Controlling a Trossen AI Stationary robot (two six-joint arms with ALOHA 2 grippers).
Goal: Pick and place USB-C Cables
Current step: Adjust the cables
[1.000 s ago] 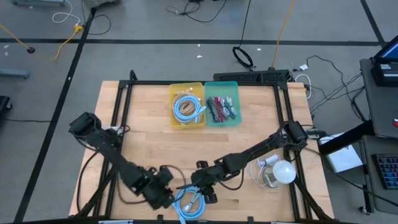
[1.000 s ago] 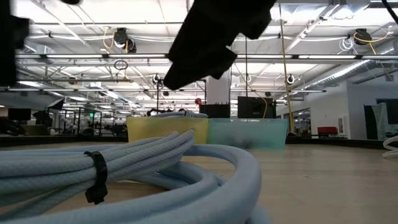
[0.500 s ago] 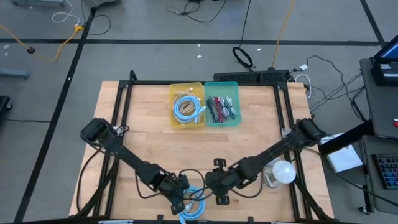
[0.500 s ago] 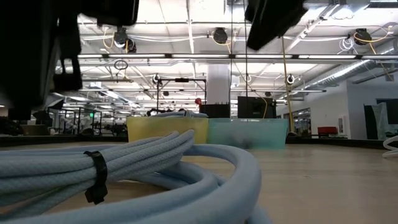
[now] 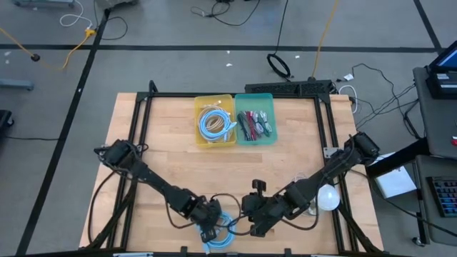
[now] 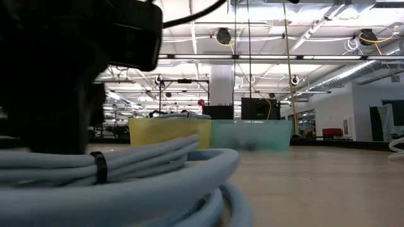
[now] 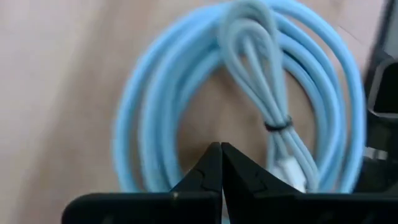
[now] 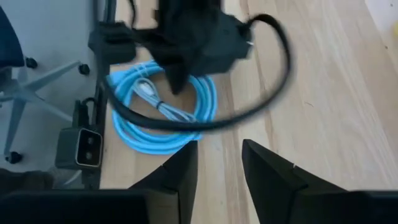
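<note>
The wooden worktop (image 5: pixel 178 171) carries two bins side by side at its far edge: one yellow bin (image 5: pixel 215 119) and, touching it on the right, one teal bin (image 5: pixel 255 118). The yellow bin holds coiled cables (image 5: pixel 213 123) in light blue and white (the exact number of coils cannot be told from above). The teal bin holds a cluster of short cables (image 5: pixel 254 123), maroon, teal and purple among them, too tangled to count.

Two dark arms reach in toward the near edge of the worktop, opposite the bins. One light blue coil (image 5: pixel 220 234) lies flat there, directly across the worktop from the yellow bin, bound at one side by a single dark tie (image 7: pixel 277 124). In the low view the same coil (image 6: pixel 145 183) fills the foreground, with both bins standing well behind it.

The left pincer (image 5: pixel 211 227) sits on the coil's left side, its fingers (image 7: pixel 208 171) pressed together tip to tip, closed over the inner edge of the coil's loops (whether a strand is actually caught between the tips cannot be told). The right pincer (image 5: pixel 255 223) stands just beside the coil on its right, over bare wood, its two fingers (image 8: pixel 180 168) parted with a gap between them and nothing in it.

One round white bulb (image 5: pixel 327 198) on a pale cord lies at the worktop's right edge, well apart from the coil.
</note>
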